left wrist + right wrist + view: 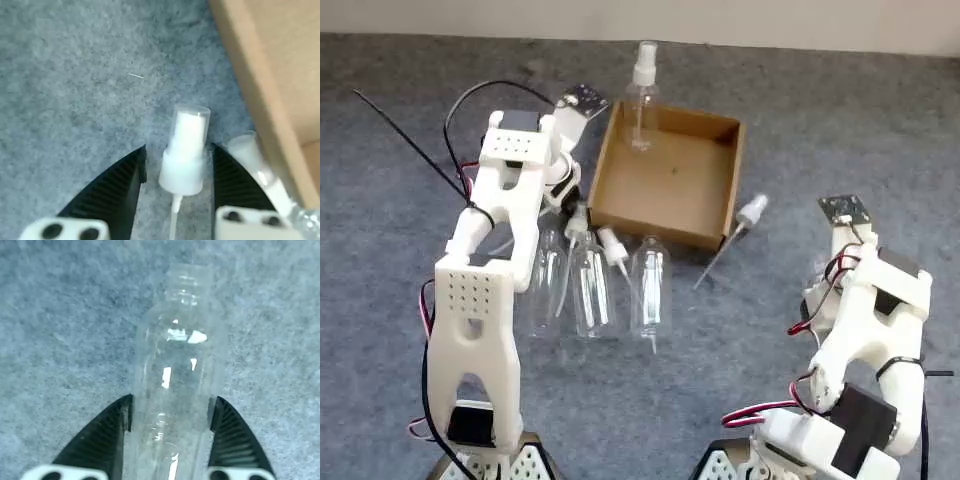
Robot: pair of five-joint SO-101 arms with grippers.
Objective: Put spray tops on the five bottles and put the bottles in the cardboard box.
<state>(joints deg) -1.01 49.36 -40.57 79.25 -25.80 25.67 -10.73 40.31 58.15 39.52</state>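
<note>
My left gripper [177, 150] is open around a white spray top [185, 150], with a small gap at each finger; it hangs beside the cardboard box [720, 200] near its left wall [260, 75]. A second spray top [245, 150] lies just beyond one finger. Three clear bottles [590, 290] lie side by side in front of the box. One bottle with a spray top [642, 100] stands at the box's far edge. At the right, my right gripper [172, 400] is part open around a capless clear bottle [175, 365] on the carpet.
A loose spray top with a long tube [748, 212] lies on the grey carpet [820, 120] just right of the box. Black cables loop behind the left arm [490, 230]. The right arm [870, 330] stands at the lower right.
</note>
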